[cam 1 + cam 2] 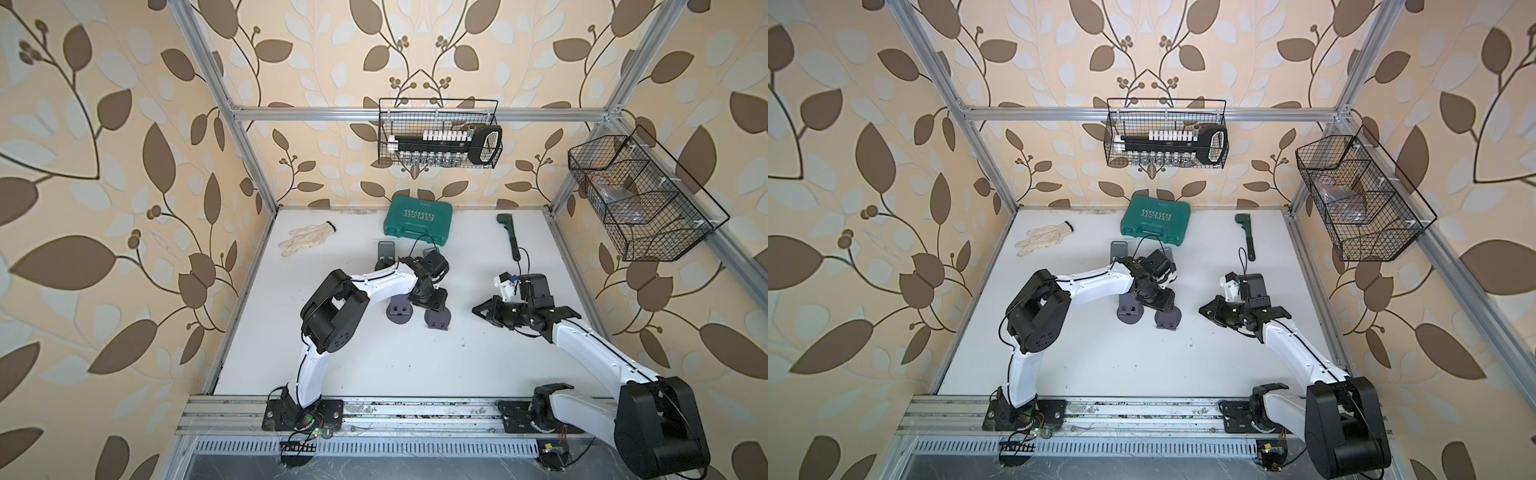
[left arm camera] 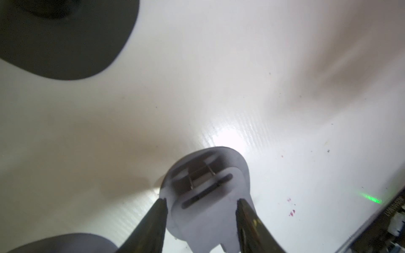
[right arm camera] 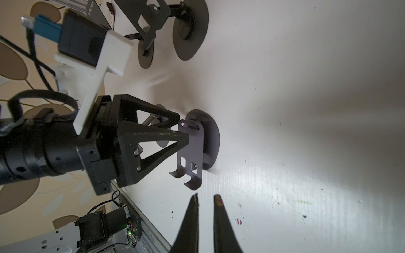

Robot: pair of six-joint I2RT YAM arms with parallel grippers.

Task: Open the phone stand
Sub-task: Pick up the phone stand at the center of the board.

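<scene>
The white desk [image 1: 374,365] carries the phone stand [image 3: 190,149] near its middle, resting on its round base [image 3: 211,140]. Its slotted plate [image 2: 203,192] looks lifted off the base, so the opening seems begun but not finished. The left gripper [image 2: 201,200] has its jaws part open on either side of the plate. The right gripper [image 3: 206,196] hovers close by, jaws nearly together and empty.

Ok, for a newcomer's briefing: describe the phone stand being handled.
Find the green case at the back of the white table. Nearer the robot, the grey phone stand is the only one with its plate between the left gripper's fingers.
</scene>
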